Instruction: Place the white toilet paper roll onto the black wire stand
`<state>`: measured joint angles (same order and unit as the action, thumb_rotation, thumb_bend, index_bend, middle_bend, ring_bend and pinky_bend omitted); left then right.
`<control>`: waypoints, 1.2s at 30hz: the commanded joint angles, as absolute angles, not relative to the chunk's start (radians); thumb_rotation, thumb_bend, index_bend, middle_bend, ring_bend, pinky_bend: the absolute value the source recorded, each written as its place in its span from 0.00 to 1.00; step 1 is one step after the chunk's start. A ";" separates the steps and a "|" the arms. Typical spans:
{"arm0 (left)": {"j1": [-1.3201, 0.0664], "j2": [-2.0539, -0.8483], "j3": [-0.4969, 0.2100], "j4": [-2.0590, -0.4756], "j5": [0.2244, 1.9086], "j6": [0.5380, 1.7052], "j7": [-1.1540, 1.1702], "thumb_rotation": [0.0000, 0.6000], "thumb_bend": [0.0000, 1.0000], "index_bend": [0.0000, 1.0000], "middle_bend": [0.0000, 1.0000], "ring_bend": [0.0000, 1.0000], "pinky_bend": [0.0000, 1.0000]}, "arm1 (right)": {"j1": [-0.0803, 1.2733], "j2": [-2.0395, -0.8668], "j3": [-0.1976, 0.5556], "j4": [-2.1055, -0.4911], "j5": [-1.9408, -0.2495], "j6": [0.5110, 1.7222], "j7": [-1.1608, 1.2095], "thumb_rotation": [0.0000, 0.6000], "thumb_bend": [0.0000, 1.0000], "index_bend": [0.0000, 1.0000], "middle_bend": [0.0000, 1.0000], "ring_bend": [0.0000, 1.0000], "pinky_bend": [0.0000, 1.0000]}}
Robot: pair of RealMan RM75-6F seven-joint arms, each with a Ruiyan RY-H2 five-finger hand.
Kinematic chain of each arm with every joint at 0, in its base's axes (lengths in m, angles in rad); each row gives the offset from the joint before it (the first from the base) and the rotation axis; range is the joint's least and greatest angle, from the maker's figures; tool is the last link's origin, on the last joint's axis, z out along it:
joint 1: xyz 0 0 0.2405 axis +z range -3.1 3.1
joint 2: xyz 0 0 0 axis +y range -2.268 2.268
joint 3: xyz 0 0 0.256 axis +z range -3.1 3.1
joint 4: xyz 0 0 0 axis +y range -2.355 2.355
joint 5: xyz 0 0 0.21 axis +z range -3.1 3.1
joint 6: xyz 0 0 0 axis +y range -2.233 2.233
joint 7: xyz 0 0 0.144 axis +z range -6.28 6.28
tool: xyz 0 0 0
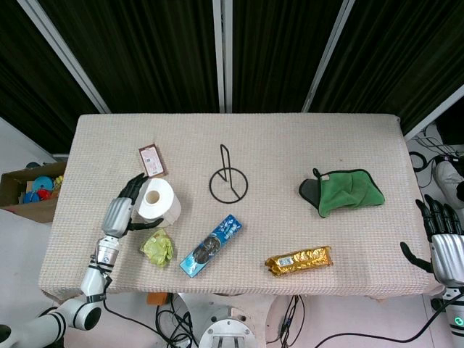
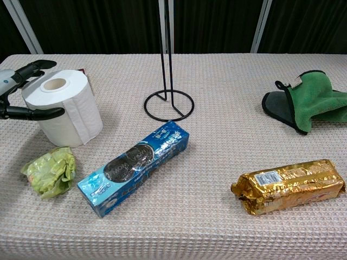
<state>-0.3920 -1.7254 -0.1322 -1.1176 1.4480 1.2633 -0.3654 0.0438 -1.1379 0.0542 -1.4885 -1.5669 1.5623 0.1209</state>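
The white toilet paper roll (image 1: 159,201) (image 2: 66,106) stands upright on the table's left side. My left hand (image 1: 125,210) (image 2: 19,89) grips it from the left, with fingers behind its top edge and the thumb across its front. The black wire stand (image 1: 228,181) (image 2: 168,103), a ring base with an upright rod, stands at the table's middle, to the right of the roll and apart from it. My right hand (image 1: 442,235) hangs off the table's right edge, fingers spread and holding nothing; the chest view does not show it.
A crumpled green wrapper (image 1: 158,247) (image 2: 50,170) lies just in front of the roll. A blue biscuit pack (image 1: 211,246) (image 2: 138,165) lies in front of the stand. A small brown packet (image 1: 151,159), a gold snack pack (image 1: 299,260) and a green mitt (image 1: 344,191) also lie on the table.
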 commanded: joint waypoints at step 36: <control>-0.406 -1.675 -0.158 -1.202 1.422 1.262 -0.397 1.00 0.32 0.00 0.39 0.12 0.17 | 0.032 -1.150 0.056 -1.457 -1.556 1.571 0.151 1.00 0.22 0.00 0.00 0.00 0.00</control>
